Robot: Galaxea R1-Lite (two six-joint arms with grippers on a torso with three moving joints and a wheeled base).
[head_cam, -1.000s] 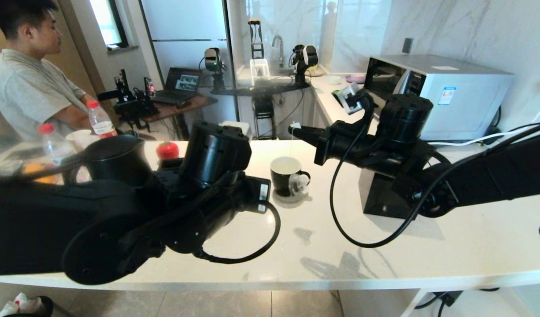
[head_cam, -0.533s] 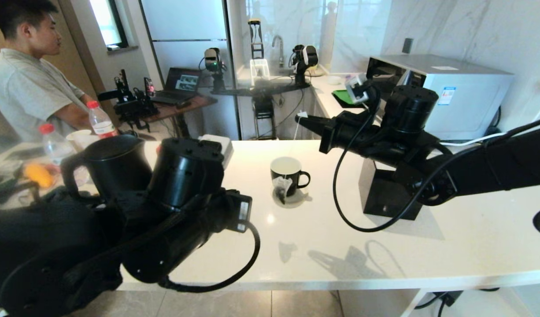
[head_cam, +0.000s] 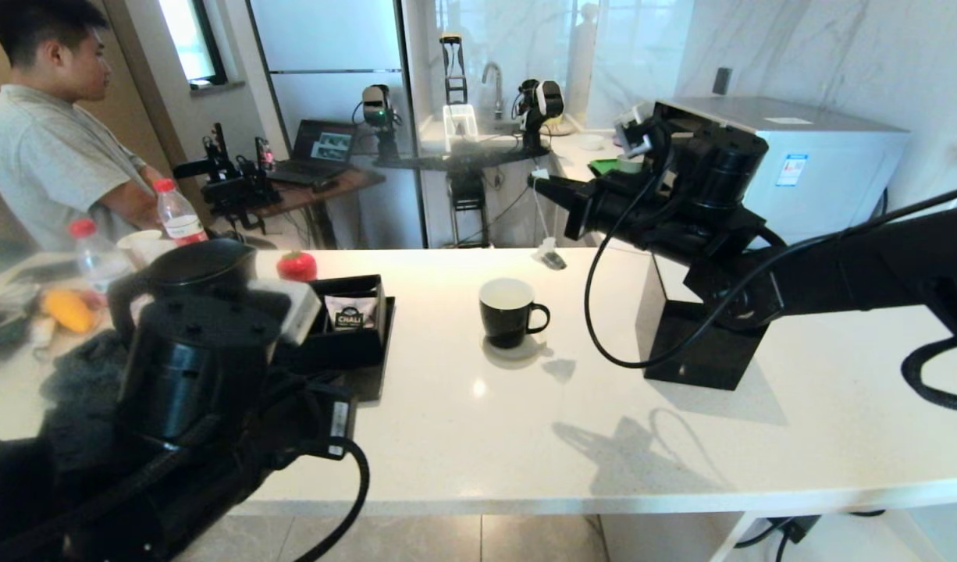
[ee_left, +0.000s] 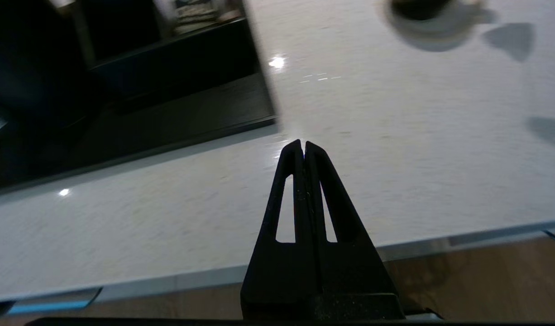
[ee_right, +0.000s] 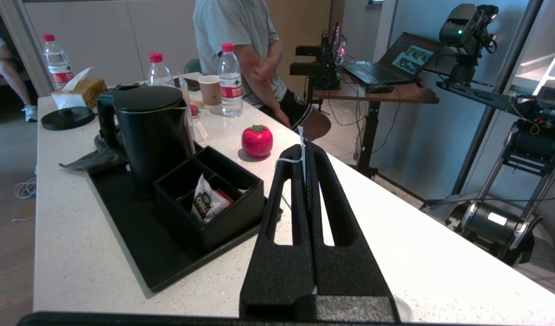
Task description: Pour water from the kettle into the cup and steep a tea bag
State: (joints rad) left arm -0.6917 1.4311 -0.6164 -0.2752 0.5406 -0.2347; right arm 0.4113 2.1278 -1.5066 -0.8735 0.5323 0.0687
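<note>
The black mug point(head_cam: 510, 312) with a white inside stands mid-counter, nothing in it that I can see. My right gripper point(head_cam: 537, 181) is high above and just beyond it, shut on the thin white string point(ee_right: 301, 151). The greyish tea bag point(head_cam: 549, 254) hangs free on that string, right of the mug's rim and clear of it. The tall matte-black kettle point(head_cam: 190, 285) stands on the tray at left, lid on, partly behind my left arm. My left gripper point(ee_left: 303, 144) is shut and empty, low over the counter's front edge.
A black tray point(head_cam: 369, 375) holds a compartment box with a white CHALI sachet point(head_cam: 352, 312). A red strawberry-shaped thing point(head_cam: 297, 265) sits behind it. A black block point(head_cam: 705, 343) stands right of the mug, a microwave point(head_cam: 806, 164) behind. Bottles and a seated person are far left.
My right gripper rose and carried the tea bag from beside the mug's front up to above rim height. My left arm drew back left towards the front edge, uncovering the tray.
</note>
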